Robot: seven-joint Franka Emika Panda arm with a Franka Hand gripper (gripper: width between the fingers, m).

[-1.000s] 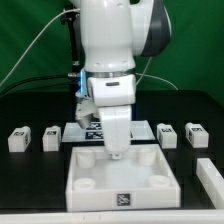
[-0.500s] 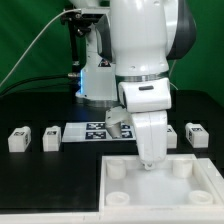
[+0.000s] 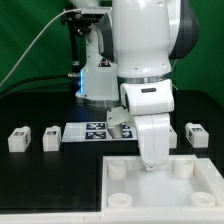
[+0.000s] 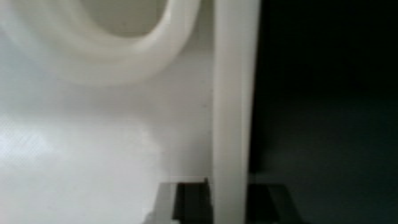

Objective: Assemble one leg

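Note:
My gripper (image 3: pixel 152 160) reaches down onto the far wall of the large white tray-like piece (image 3: pixel 112 205), which lies at the front towards the exterior view's right. In the wrist view the gripper (image 4: pixel 228 195) has a dark finger on each side of the tray's upright wall (image 4: pixel 235 100), shut on it, with a round corner socket (image 4: pixel 107 40) beside it. Two legs (image 3: pixel 17 139) (image 3: pixel 50 137) stand in a row at the exterior view's left. A third leg (image 3: pixel 196 134) stands at the right. Any fourth leg is hidden behind the arm.
The marker board (image 3: pixel 95 131) lies flat behind the tray, between the legs. The robot's base and cables (image 3: pixel 85 60) stand at the back. The table is black.
The gripper has dragged the tray towards the exterior view's right over the last second. Since half a second ago it has barely moved.

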